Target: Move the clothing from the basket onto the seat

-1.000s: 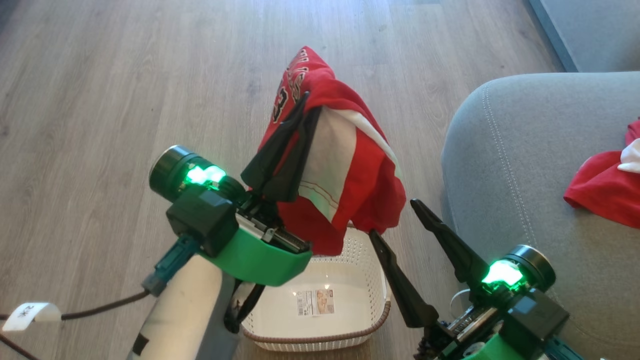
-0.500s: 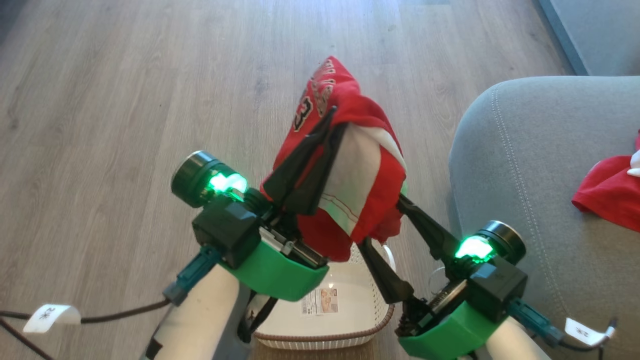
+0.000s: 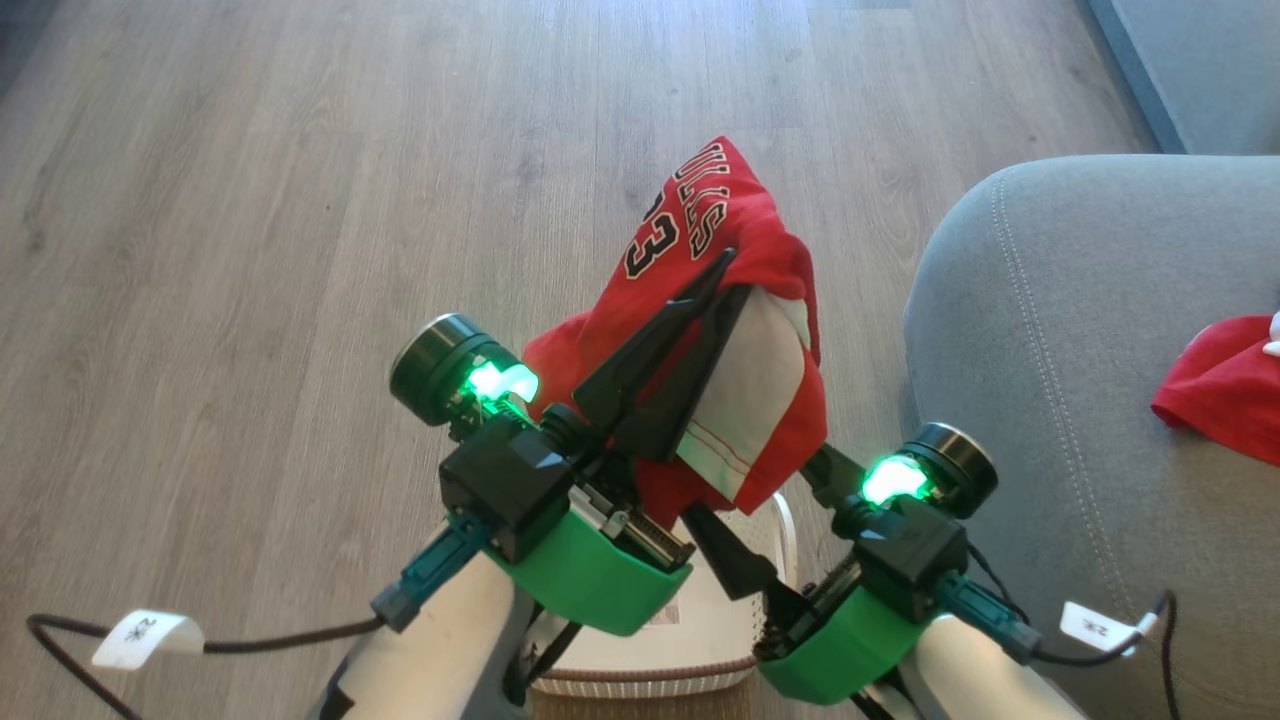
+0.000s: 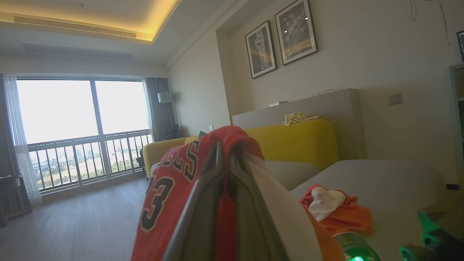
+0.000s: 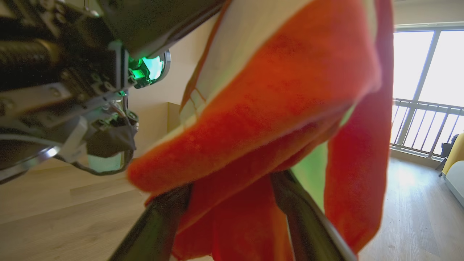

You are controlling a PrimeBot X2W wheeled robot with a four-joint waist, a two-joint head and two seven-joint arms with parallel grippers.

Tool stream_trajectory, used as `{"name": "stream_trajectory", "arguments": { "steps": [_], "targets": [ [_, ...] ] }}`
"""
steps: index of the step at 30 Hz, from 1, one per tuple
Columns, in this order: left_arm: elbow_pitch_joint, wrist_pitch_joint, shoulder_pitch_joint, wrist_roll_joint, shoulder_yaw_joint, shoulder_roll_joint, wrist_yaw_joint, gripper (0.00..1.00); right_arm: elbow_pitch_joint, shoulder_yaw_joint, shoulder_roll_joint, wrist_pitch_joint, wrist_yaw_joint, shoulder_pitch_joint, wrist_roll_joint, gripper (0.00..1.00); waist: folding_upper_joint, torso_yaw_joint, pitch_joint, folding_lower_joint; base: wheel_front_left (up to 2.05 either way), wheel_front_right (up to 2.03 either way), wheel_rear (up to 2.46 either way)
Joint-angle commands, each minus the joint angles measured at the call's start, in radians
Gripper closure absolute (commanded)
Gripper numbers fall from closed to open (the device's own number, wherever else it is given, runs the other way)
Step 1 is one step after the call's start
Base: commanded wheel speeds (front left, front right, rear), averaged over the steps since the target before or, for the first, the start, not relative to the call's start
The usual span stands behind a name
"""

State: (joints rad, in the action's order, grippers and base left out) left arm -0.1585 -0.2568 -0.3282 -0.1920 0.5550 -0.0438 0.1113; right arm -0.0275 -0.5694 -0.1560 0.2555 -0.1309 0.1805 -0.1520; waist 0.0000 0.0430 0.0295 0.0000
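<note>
My left gripper (image 3: 733, 268) is shut on a red garment with a white stripe and printed lettering and numbers (image 3: 705, 225), held up in the air above the basket. The same garment (image 4: 170, 188) drapes over the left gripper (image 4: 226, 148) in the left wrist view. My right gripper (image 3: 775, 505) is open, and its fingers (image 3: 728, 558) reach up under the hanging cloth. In the right wrist view the cloth (image 5: 275, 108) hangs between its spread fingers (image 5: 308, 224). The white basket (image 3: 785, 520) sits on the floor below both arms. A second red-and-white garment (image 3: 1215, 400) lies on the grey seat (image 3: 1050, 350).
Wooden floor (image 3: 300, 250) spreads to the left and ahead. Black cables with white tags (image 3: 145, 638) trail from both arms. A yellow sofa (image 4: 297, 141) stands beyond the grey seat (image 4: 380, 181), with a window and railing at the far end of the room.
The left gripper has carried the garment to the right, toward the seat. The right gripper has come left until its fingers are under the hanging cloth. The head camera has shifted a little.
</note>
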Motion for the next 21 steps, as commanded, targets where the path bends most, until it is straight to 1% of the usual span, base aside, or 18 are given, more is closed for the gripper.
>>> {"name": "stream_trajectory", "arguments": {
  "steps": [1, 5, 7, 8, 9, 14, 21],
  "targets": [
    [-0.038, -0.005, -0.060, 0.006, -0.025, -0.006, 0.001, 1.00, -0.025, -0.017, 0.018, 0.006, 0.000, 0.045, 0.005, 0.00, 0.0000, 0.000, 0.000, 0.0000, 0.00, 0.00, 0.00],
    [-0.037, -0.005, -0.061, 0.005, -0.009, -0.006, 0.006, 1.00, 0.000, -0.027, 0.035, 0.006, 0.000, 0.065, 0.013, 0.00, 0.0000, 0.002, 0.000, 0.0000, 0.00, 0.00, 0.00],
    [-0.037, -0.005, -0.060, 0.003, -0.004, -0.006, 0.007, 1.00, 0.014, -0.016, 0.044, 0.006, 0.000, 0.068, 0.018, 0.00, 0.0000, 0.004, 0.001, 0.0000, 0.00, 0.00, 0.00],
    [-0.037, -0.005, -0.060, 0.001, -0.003, -0.006, 0.008, 1.00, 0.022, -0.011, 0.048, 0.006, 0.000, 0.069, 0.025, 0.53, 0.0000, 0.006, 0.001, 0.0000, 0.00, 0.00, 0.00],
    [-0.037, -0.005, -0.059, 0.000, -0.002, -0.006, 0.008, 1.00, 0.028, -0.008, 0.052, 0.006, 0.000, 0.069, 0.029, 1.00, 0.0000, 0.007, 0.001, 0.0000, 0.00, 0.00, 0.00],
    [-0.033, -0.005, -0.057, 0.008, -0.008, -0.006, 0.011, 1.00, 0.026, 0.040, 0.074, 0.006, 0.000, 0.052, 0.020, 1.00, 0.0000, 0.015, 0.001, 0.0000, 0.00, 0.00, 0.00],
    [-0.023, -0.005, -0.042, 0.017, -0.027, -0.006, 0.013, 1.00, 0.014, 0.136, 0.094, 0.006, 0.000, 0.025, 0.005, 1.00, 0.0000, 0.017, 0.004, 0.0000, 0.00, 0.00, 0.00]
  ]
}}
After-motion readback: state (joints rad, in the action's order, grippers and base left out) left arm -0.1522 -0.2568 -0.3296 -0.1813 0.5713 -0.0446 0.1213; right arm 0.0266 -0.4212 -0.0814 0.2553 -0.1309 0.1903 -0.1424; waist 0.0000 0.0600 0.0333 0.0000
